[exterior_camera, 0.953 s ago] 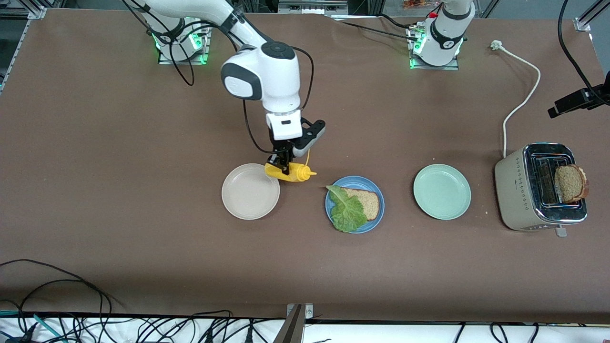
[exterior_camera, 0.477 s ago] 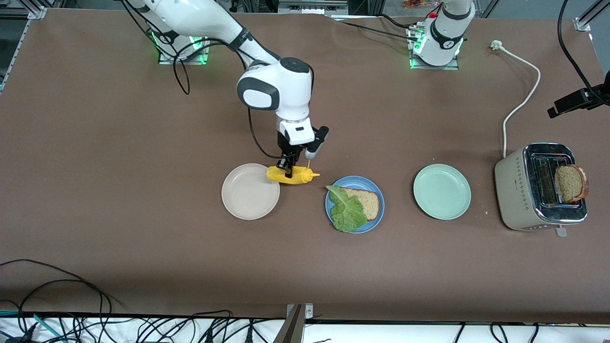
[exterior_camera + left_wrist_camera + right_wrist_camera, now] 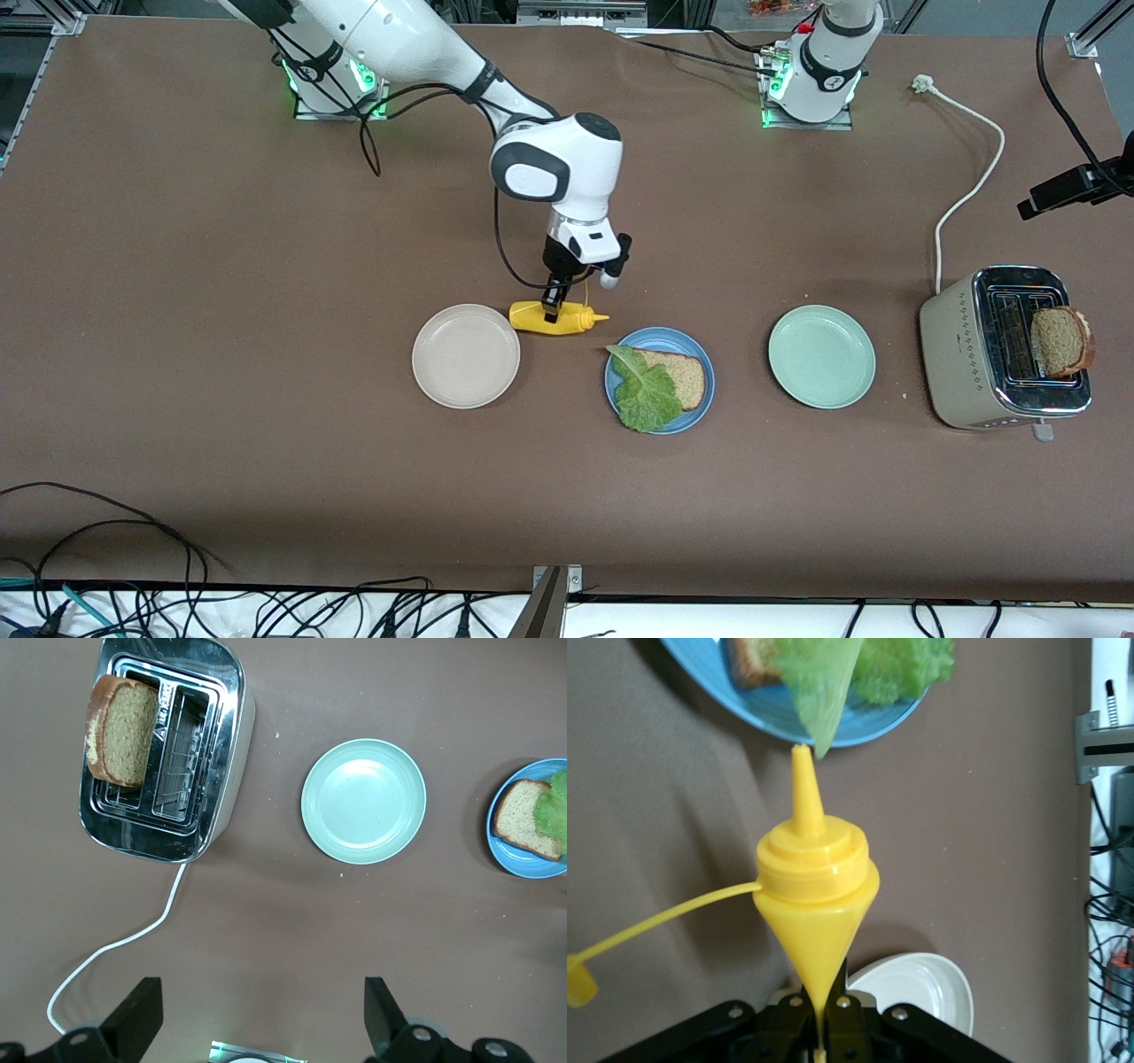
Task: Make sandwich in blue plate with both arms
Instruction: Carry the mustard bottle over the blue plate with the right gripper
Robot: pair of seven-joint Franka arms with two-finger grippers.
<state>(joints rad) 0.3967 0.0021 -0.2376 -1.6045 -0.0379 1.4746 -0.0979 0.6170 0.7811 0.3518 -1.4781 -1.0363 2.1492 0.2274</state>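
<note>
the right gripper is clamped on a yellow squeeze bottle, which is carried on its side over the table between the cream plate and the blue plate, nozzle toward the blue plate. on the blue plate a bread slice and a lettuce leaf are laid. a second slice is held in the toaster. the left gripper is held wide open, waiting above the table behind the toaster.

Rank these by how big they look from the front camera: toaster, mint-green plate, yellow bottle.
1. Toaster, clearly largest.
2. Mint-green plate.
3. Yellow bottle, smallest; it is in the air, so slightly unsure.
</note>
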